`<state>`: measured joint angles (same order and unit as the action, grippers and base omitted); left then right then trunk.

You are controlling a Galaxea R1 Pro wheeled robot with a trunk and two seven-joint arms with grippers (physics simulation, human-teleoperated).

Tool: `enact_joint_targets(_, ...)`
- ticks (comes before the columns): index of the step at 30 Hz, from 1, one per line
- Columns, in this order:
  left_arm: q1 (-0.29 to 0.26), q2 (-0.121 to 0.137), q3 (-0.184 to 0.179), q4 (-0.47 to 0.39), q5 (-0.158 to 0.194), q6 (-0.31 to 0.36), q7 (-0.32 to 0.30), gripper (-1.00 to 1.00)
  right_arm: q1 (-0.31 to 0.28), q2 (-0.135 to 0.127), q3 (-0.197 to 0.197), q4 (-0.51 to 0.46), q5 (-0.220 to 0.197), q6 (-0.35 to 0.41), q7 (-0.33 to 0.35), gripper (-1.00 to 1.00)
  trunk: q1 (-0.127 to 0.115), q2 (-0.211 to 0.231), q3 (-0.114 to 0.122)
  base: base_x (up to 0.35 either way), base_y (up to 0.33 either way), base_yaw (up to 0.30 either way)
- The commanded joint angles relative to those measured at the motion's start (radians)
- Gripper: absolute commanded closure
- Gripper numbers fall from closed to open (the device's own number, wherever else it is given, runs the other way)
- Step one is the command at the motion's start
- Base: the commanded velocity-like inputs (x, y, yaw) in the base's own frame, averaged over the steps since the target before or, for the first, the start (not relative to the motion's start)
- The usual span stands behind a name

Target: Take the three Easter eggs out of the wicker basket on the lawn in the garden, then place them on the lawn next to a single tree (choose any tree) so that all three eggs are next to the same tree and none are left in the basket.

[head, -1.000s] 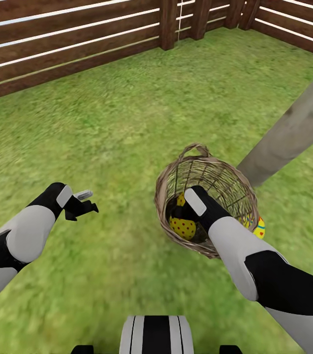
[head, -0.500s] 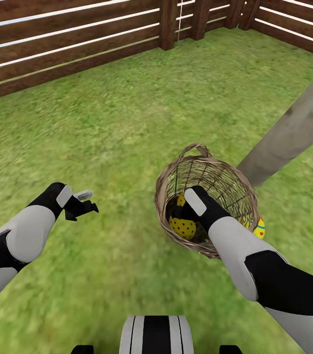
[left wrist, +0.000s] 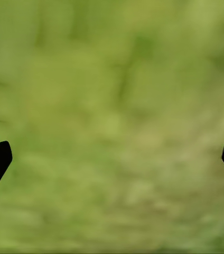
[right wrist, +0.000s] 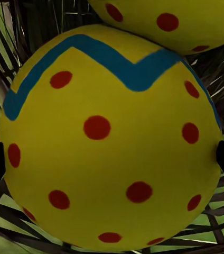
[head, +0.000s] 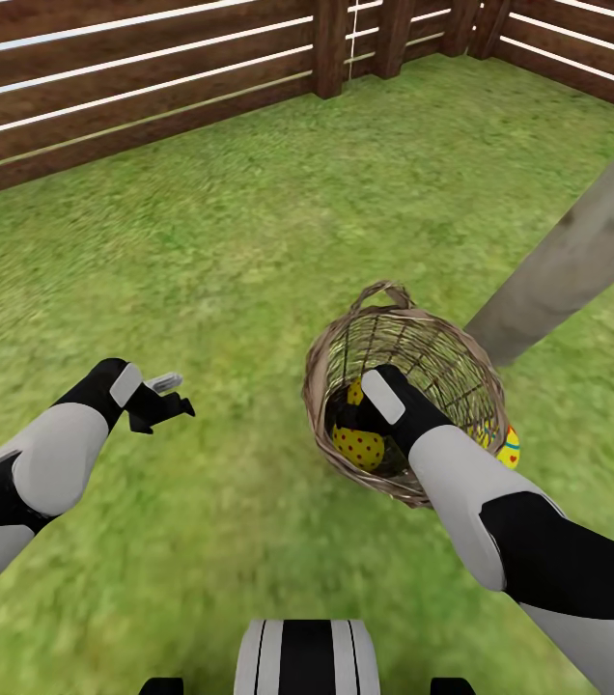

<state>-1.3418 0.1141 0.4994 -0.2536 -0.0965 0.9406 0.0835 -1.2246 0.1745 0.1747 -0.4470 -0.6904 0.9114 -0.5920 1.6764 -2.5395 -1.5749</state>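
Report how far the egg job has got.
Done: apparently one egg; it lies out on the lawn, just right of the basket. In hand: the right gripper is down inside the wicker basket, fingers either side of a red-dotted egg, grip unconfirmed. Left: get the other two eggs beside the tree trunk. The left gripper is open over grass.

The right gripper [right wrist: 112, 159] sits down inside the wicker basket [head: 341, 340], woven walls close around it; a zigzag-banded egg [right wrist: 109, 143] fills the gap between its fingertips, a second egg [right wrist: 170, 21] just beyond. Under the left gripper [left wrist: 112, 159] lies only open lawn [head: 201, 222]. A tree trunk [head: 568, 261] rises just past the basket.
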Motion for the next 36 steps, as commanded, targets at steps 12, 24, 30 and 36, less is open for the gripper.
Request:
enact_joint_targets(12,0.000,-0.001,0.008,0.016,-0.006,0.003,-0.002,-1.00,0.000,0.000,0.005,0.019,0.013,0.010,-0.011,1.00,-0.003,0.001,0.022,0.000,0.000,0.000)
enact_joint_targets(24,0.000,-0.001,0.008,0.025,-0.005,0.000,-0.004,-1.00,0.000,0.000,0.005,0.043,0.015,0.009,-0.011,1.00,-0.008,0.004,0.069,0.000,0.000,0.000)
enact_joint_targets(30,0.000,-0.001,0.008,0.025,-0.006,0.000,-0.002,-1.00,0.001,0.000,0.005,0.045,0.016,0.008,-0.011,1.00,-0.011,0.005,0.092,0.000,0.000,0.000)
enact_joint_targets(36,0.000,-0.001,0.008,0.026,-0.005,-0.001,-0.002,-1.00,0.001,0.000,0.005,0.045,0.016,0.007,-0.011,1.00,-0.013,0.007,0.115,-0.138,-0.028,0.000)
